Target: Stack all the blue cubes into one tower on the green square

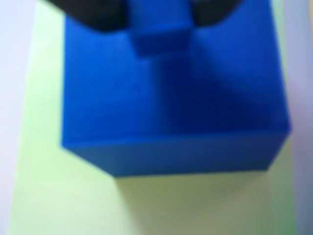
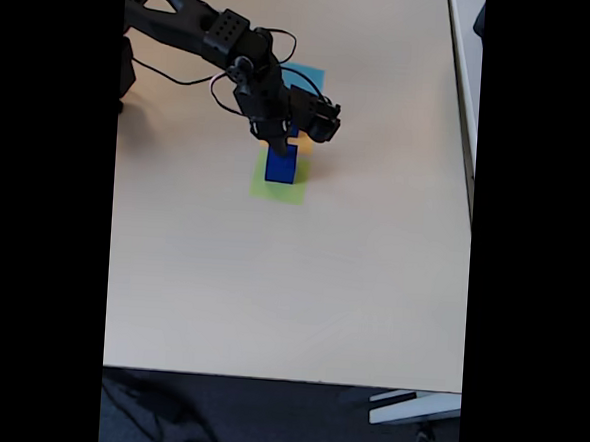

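- Fingers (image 1: 159,12) are coming in from the top of the wrist view, and a small blue cube (image 1: 159,34) is showing between them.
- That small cube is sitting right on the top of a big blue cube (image 1: 171,103).
- The big cube is sitting on the green square (image 1: 63,196), with green showing at its left and front.
- In the fixed view, the black arm (image 2: 226,41) is reaching down to the blue tower (image 2: 279,164) on the green square (image 2: 277,191), out on the light table (image 2: 291,281).
- A light-blue square (image 2: 309,77) is peeking out behind the arm.
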Controlling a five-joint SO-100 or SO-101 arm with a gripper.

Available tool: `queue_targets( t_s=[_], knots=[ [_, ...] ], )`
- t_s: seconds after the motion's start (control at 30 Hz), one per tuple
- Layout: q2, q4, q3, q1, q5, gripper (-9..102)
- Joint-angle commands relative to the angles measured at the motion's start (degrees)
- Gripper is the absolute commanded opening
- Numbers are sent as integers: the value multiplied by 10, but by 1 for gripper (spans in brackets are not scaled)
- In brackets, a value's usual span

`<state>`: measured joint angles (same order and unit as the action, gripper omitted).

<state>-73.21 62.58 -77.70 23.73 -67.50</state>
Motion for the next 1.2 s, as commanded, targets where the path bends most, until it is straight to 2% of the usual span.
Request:
queue_targets(
  t_s=[0.0,0.33,1.17],
  knots=[
    [-18,-14,-1,5,0,4],
    [-21,-18,-4,4,1,6],
    [-39,-1,22,-13,16,19]
  ],
)
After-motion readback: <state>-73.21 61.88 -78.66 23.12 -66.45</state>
